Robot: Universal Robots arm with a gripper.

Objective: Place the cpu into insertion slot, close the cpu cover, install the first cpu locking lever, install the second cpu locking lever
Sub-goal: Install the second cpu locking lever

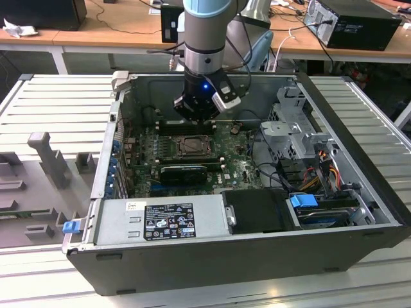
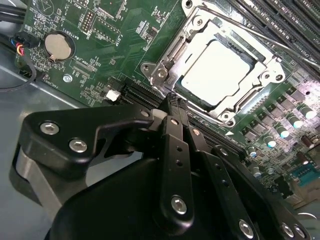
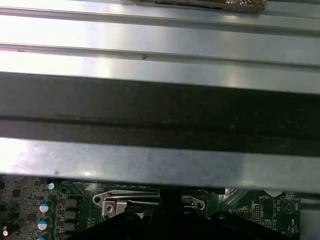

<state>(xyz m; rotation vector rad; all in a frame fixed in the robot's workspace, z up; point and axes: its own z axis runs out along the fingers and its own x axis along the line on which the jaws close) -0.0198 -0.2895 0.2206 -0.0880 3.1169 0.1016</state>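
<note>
No print can be made out for certain. A black label (image 1: 168, 221) with white lettering and symbols sits on the grey power supply (image 1: 160, 218) in the exterior view, with a small white sticker (image 1: 135, 206) beside it. Both are too small to read. White silkscreen marks dot the green circuit board (image 2: 100, 30) in the second wrist view (also around the coin battery (image 2: 59, 45)) but stay illegible.

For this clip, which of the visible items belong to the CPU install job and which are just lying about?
Part of the job:
- cpu, seated in the insertion slot
- cpu cover, lying closed around it
- locking lever, a thin rod along the socket
- gripper, at the socket's edge

Just lying about:
- coin battery
- graphics card
- power supply
- drive cage
</note>
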